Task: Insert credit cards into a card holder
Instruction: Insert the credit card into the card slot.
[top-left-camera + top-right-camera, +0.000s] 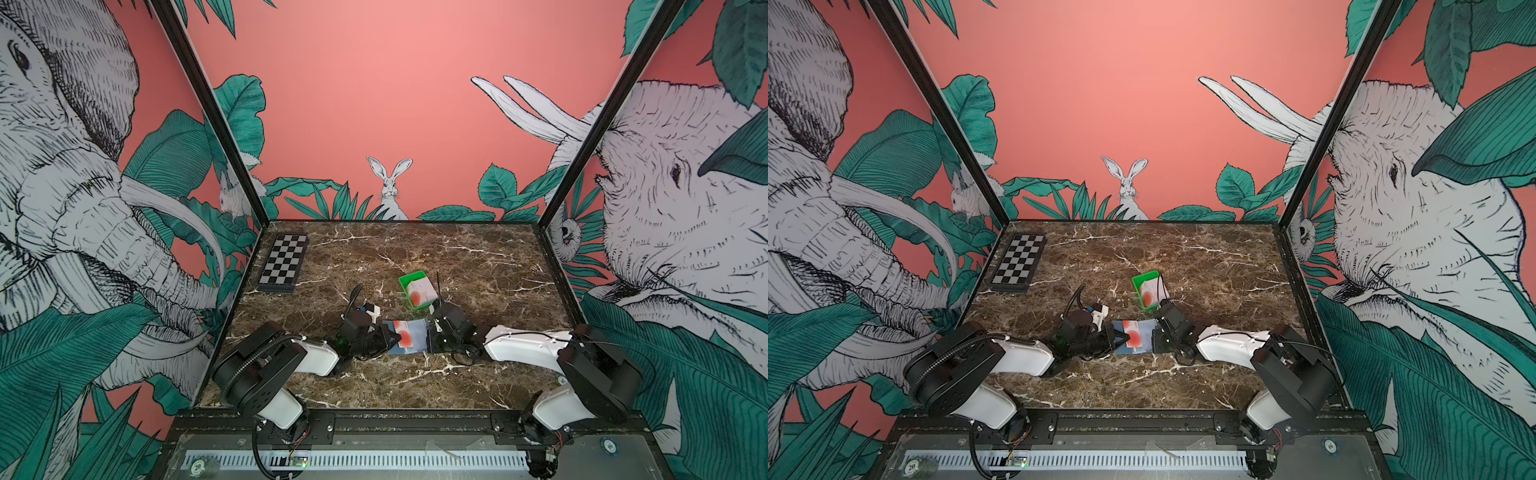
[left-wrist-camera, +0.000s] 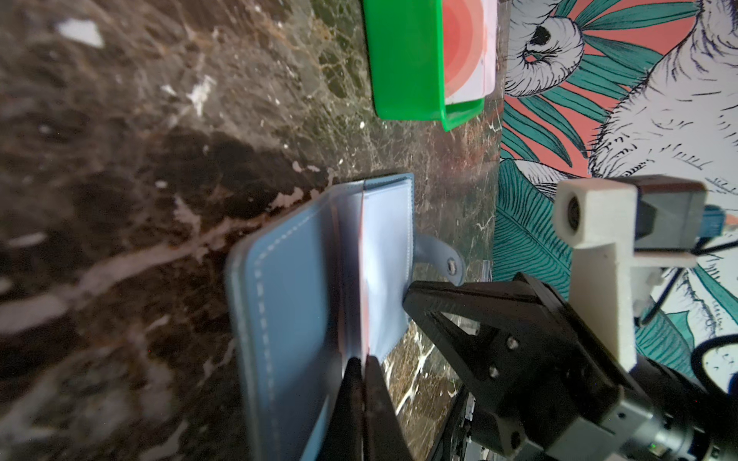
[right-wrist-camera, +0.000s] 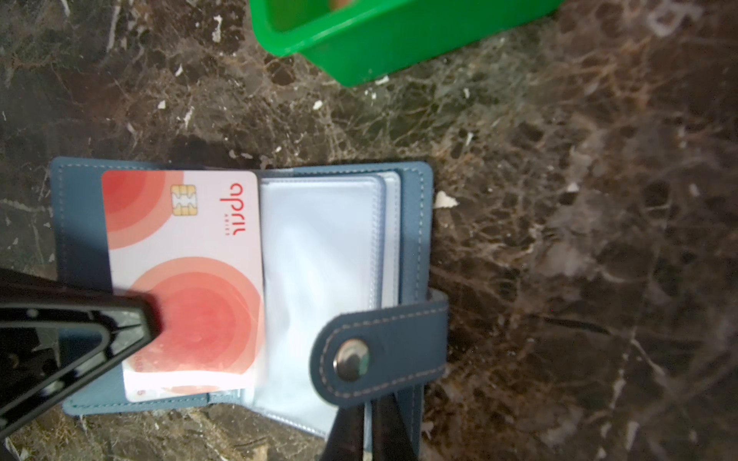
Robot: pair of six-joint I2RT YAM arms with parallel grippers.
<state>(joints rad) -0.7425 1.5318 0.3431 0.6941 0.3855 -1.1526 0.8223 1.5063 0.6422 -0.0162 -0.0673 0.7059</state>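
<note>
The slate-blue card holder (image 1: 417, 338) lies open on the marble, between both grippers in both top views. A white credit card (image 3: 191, 255) with red circles lies over its left half, beside the clear sleeves (image 3: 319, 259). My left gripper (image 2: 361, 365) is shut on that card's edge; one of its fingers (image 3: 120, 323) shows over the card. My right gripper (image 3: 369, 405) is shut on the holder's near edge, just under the snap tab (image 3: 379, 351). More credit cards (image 1: 422, 293) stand in the green tray (image 1: 409, 277) just behind.
A chessboard (image 1: 282, 262) lies at the back left of the marble table. The green tray (image 3: 379, 36) stands close behind the holder, a short gap from it. Patterned walls enclose the table on three sides.
</note>
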